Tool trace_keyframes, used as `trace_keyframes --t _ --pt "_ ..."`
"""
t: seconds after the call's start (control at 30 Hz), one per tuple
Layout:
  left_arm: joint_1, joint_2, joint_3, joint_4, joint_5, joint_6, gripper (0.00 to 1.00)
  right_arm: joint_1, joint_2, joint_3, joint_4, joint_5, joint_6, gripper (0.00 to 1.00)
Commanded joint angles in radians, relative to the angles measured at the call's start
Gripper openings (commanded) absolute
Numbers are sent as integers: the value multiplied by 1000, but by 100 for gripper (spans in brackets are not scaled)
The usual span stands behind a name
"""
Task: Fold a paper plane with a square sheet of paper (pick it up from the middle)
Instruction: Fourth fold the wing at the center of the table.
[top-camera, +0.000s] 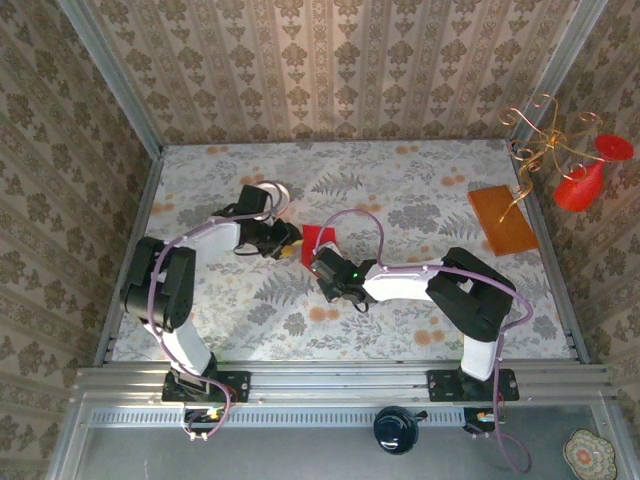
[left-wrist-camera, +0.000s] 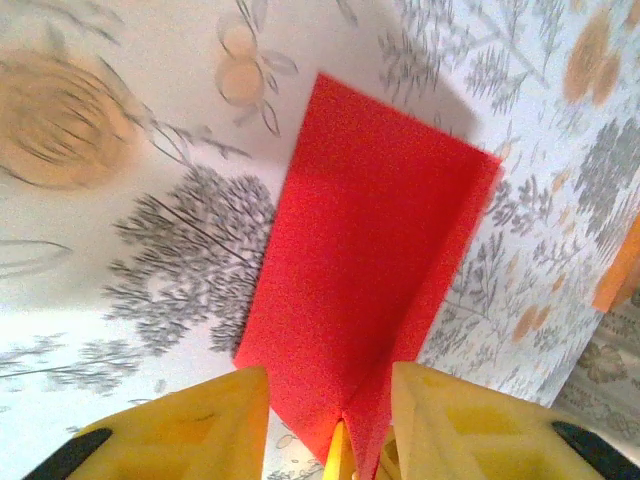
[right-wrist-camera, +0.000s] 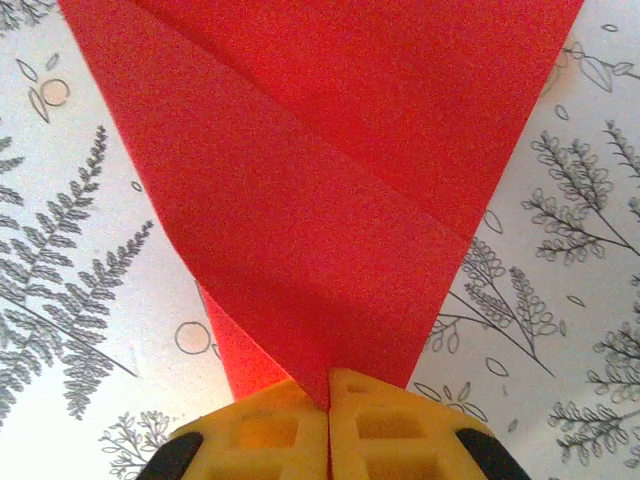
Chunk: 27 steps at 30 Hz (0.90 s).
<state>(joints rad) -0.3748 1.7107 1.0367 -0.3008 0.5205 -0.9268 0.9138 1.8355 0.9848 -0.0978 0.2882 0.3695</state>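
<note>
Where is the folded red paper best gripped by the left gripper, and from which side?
Probably at the near end of the red paper, where its two flaps meet in a crease inside the open left gripper. Come in along that crease; the right gripper pinches a different edge.

Bright, even light, we note. Left wrist view: glare top left, table (left-wrist-camera: 90, 130) print blurred. Soft shadow behind the paper (left-wrist-camera: 370, 250), perhaps from overhead light.

The left arm (top-camera: 160, 285) and right arm (top-camera: 400, 283) have white links and black joints, each with a lilac cable (top-camera: 360, 212). Their fingers (right-wrist-camera: 265, 435) are blocky yellow plastic.
</note>
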Motion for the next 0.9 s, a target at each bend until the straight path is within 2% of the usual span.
trace_keyframes --t 0.0,0.3,0.53,0.7,0.87 --pt "20 -70 -3 -39 -23 34 41 -14 13 -47 13 -122 21 9" --pt "19 -145 -126 138 29 -18 43 -113 -1 -127 121 -416 65 10" --pt "-40 -156 -184 238 53 22 42 -210 -18 -170 204 -662 113 12" --pt "-73 -131 -188 262 60 66 42 -253 -24 -182 219 -759 96 13" --pt "-73 -124 -194 306 65 72 46 -280 -36 -172 169 -781 45 13"
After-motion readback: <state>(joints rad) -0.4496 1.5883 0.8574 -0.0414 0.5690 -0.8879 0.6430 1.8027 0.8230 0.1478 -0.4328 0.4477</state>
